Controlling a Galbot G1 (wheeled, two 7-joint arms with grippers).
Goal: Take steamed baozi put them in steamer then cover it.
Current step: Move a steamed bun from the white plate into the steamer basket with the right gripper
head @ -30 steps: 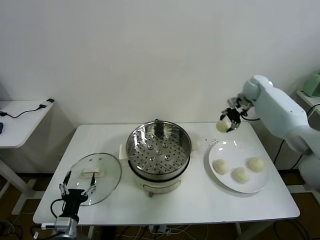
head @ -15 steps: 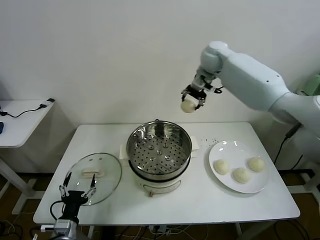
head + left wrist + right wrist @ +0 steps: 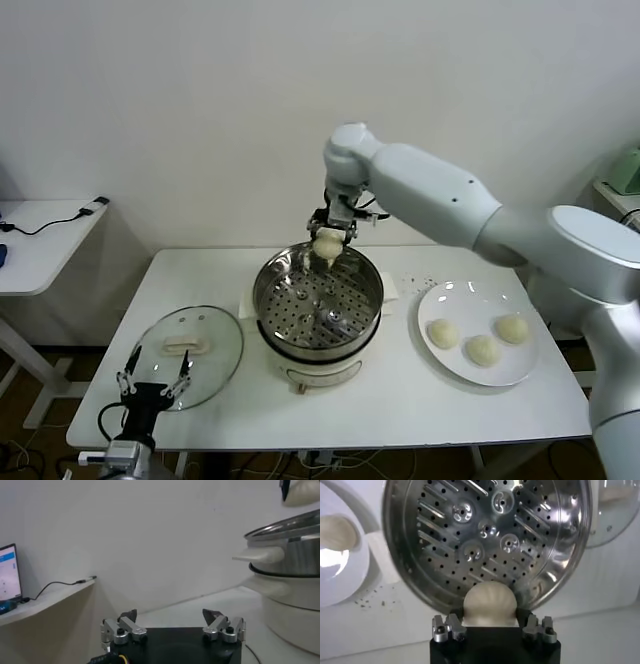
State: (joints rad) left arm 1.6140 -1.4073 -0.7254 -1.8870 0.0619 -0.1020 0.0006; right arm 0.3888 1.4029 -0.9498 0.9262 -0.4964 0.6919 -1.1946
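My right gripper (image 3: 327, 243) is shut on a cream-white baozi (image 3: 326, 246) and holds it over the far rim of the steel steamer (image 3: 318, 300). In the right wrist view the baozi (image 3: 489, 604) sits between the jaws, above the perforated tray (image 3: 485, 535). Three more baozi (image 3: 481, 348) lie on the white plate (image 3: 450, 296) at the right. The glass cover (image 3: 190, 352) with its white handle lies flat on the table left of the steamer. My left gripper (image 3: 153, 384) is open and empty at the table's front left, near the cover's edge; it also shows in the left wrist view (image 3: 172, 620).
The white table (image 3: 400, 400) carries the steamer in the middle. Dark crumbs (image 3: 415, 281) lie between steamer and plate. A side table (image 3: 40, 240) with a cable stands at the far left. A white wall is behind.
My right arm has swung left from above the plate to over the steamer's far rim, carrying the baozi toward the tray. The left arm has not moved.
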